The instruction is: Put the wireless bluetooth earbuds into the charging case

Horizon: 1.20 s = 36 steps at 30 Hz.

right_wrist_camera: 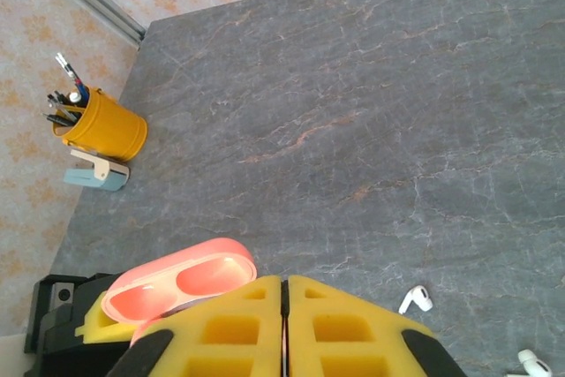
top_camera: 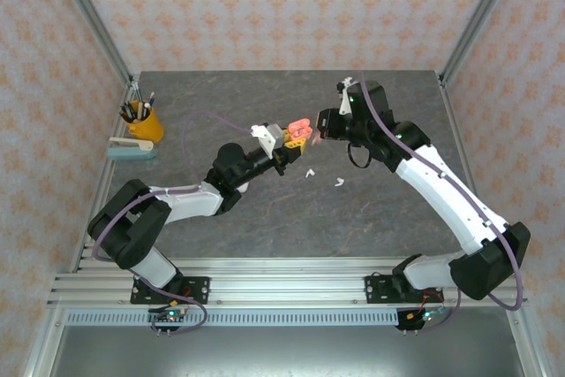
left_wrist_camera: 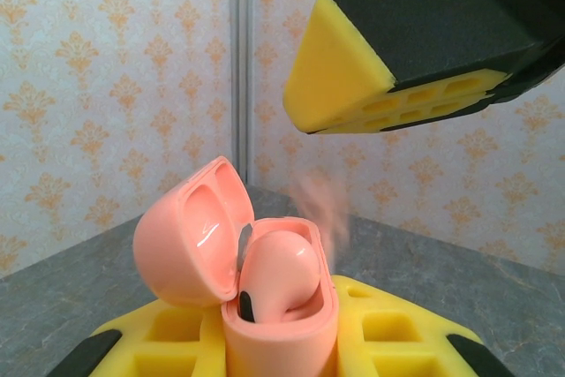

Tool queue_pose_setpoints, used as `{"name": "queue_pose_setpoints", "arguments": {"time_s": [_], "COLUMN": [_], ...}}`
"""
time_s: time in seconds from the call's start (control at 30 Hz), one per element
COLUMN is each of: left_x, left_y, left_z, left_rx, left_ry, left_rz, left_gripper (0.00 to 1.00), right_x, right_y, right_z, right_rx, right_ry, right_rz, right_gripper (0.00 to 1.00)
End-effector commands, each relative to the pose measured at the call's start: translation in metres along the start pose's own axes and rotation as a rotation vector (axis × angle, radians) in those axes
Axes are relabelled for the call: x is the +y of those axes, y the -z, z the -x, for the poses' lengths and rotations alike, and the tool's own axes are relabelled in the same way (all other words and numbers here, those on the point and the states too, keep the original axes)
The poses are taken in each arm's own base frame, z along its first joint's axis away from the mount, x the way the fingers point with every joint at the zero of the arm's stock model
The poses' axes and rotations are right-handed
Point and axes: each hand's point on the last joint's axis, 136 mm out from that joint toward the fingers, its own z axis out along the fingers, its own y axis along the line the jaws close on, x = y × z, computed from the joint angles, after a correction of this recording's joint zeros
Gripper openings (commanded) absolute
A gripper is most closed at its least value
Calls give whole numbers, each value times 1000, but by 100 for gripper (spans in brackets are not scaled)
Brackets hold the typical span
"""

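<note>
A pebble-shaped coral charging case [left_wrist_camera: 282, 333], lid hinged back and one coral earbud [left_wrist_camera: 278, 271] seated inside, is clamped by the left gripper [top_camera: 291, 137] over the middle of the veined grey table [top_camera: 291, 227], well clear of its edges. The right gripper [right_wrist_camera: 284, 324] is pressed closed, its yellow honeycombed pads [right_wrist_camera: 229, 333] together, close above it. Two white earbuds [right_wrist_camera: 415, 299] are seen on bare stone nearby.

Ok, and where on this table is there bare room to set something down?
Bare: the far table strip right of the pen cup, and the near strip before the rail. Crowded: mid-table, around the coral case and the two white earbuds lying just nearer.
</note>
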Motion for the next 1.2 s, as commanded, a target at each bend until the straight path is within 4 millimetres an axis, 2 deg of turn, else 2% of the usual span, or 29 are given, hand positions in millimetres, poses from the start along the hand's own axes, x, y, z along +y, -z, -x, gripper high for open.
{"name": "queue_pose_setpoints", "arguments": {"time_s": [0.0,0.2,0.37,0.47,0.57,0.7,0.77,0.87,0.97,1.17], "left_x": [0,1,3,4,5,5,6,7,8,9], "left_y": [-5,-7,-4,1,6,14,19,26,33,47], "left_z": [23,23,18,16,15,17,16,17,17,20], "left_rx": [-66,-65,-55,-52,-53,-54,-43,-37,-30,-23], "left_ry": [-16,-12,-16,-17,-14,-16,-20,-27,-26,-33], "left_rz": [-15,-15,5,18,31,50,65,81,95,120], "left_gripper": [0,0,0,0,0,0,0,0,0,0], "right_x": [10,7,-28,-55,-79,-108,-113,-113,-109,-102], "right_y": [17,13,0,-11,-20,-22,-22,-19,-18,-11], "right_z": [21,22,7,-23,-64,-122,-150,-180,-205,-240], "right_rx": [-69,-65,-54,-7,65,178,240,309,384,482], "right_ry": [62,72,-10,-107,-211,-301,-324,-305,-280,-167], "right_rz": [24,0,-146,-225,-285,-370,-379,-383,-378,-417], "right_gripper": [9,8,10,18,25,38,45,56,57,58]}}
